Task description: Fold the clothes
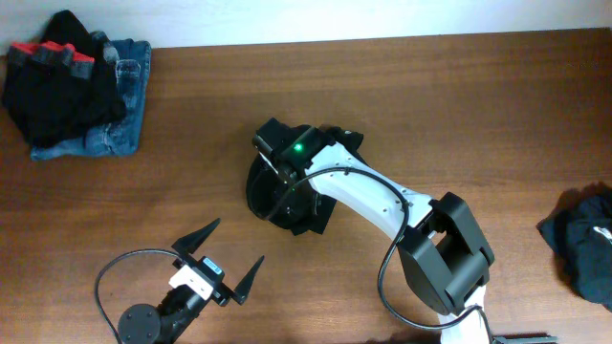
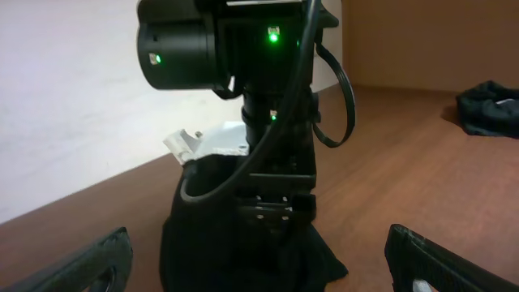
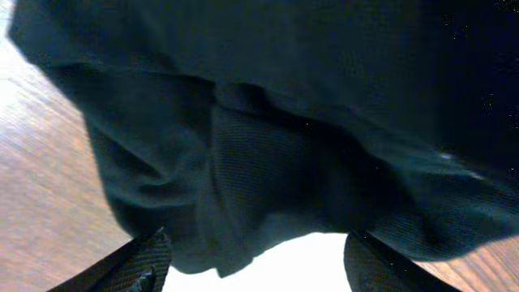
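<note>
Found a brown wooden table (image 1: 402, 86), with the white-and-black right arm (image 1: 373, 196) reaching from the near right edge to its middle and a pile of clothes (image 1: 76, 86), black and red over blue denim, heaped at the far left corner. Noted the black top (image 1: 263, 201) bunched at the table's centre under that arm's wrist, and another dark garment (image 1: 585, 244) crumpled at the right edge, well apart. Caught the right gripper (image 3: 258, 243) close over the top with its fingers spread and nothing pinched between them, and the left gripper (image 1: 240, 239) wide apart and empty near the front left.
</note>
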Motion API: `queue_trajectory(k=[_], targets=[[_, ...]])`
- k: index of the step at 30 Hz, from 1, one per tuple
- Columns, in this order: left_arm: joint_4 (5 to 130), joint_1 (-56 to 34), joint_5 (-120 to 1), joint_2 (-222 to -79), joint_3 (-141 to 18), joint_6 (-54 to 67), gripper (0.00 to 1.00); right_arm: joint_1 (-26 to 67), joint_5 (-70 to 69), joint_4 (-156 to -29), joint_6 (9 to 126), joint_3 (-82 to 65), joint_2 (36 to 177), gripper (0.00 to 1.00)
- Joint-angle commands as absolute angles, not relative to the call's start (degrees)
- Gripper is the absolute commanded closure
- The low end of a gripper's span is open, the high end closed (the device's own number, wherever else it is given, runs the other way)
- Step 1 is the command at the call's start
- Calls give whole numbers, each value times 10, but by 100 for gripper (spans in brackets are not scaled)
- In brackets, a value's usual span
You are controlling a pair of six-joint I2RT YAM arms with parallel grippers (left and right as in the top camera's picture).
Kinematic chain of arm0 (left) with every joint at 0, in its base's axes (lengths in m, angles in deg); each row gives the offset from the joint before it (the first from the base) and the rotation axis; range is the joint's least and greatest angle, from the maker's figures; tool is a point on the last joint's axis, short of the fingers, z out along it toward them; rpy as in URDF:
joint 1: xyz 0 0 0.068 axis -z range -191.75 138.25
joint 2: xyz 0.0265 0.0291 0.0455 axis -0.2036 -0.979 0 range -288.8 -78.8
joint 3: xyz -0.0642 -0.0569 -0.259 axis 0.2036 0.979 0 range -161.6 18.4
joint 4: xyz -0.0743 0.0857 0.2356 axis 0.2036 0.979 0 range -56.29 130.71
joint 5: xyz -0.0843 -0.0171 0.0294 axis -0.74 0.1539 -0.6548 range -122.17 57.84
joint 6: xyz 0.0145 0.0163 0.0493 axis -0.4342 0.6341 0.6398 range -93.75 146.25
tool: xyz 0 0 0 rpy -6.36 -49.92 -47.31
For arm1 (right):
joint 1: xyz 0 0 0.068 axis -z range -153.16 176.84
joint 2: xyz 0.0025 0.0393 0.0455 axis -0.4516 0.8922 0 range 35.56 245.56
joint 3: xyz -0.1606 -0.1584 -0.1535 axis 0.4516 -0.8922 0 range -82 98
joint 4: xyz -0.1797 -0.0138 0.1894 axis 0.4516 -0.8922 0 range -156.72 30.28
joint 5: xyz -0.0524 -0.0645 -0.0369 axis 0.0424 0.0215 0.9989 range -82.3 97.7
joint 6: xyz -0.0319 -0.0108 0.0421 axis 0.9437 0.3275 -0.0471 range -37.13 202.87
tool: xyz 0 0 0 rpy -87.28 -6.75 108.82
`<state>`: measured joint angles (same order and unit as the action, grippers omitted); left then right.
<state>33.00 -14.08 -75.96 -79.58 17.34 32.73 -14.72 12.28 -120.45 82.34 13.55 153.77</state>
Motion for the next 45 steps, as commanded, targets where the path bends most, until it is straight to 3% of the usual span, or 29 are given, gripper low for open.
queue_trajectory(k=[1,10,13,20,24,32,45], targets=[[334,-143,-778,-792,177,337,1,-148,96,-1202,831,140,1531,26],[335,-143,-774,-792,177,337,1,-148,102,-1182,831,140,1545,26],[332,-143,-774,-792,177,336,1,-148,130,-1183,831,139,1559,38],[321,-143,-782,-792,177,336,1,-147,202,-1190,802,140,1554,80],[287,-143,-842,-792,177,336,1,-147,208,-1201,794,149,1549,96],[282,-143,-861,-792,177,336,1,-148,219,-1255,752,233,1539,96],[257,-143,-895,-792,177,336,1,-143,219,-1416,729,537,1498,96]])
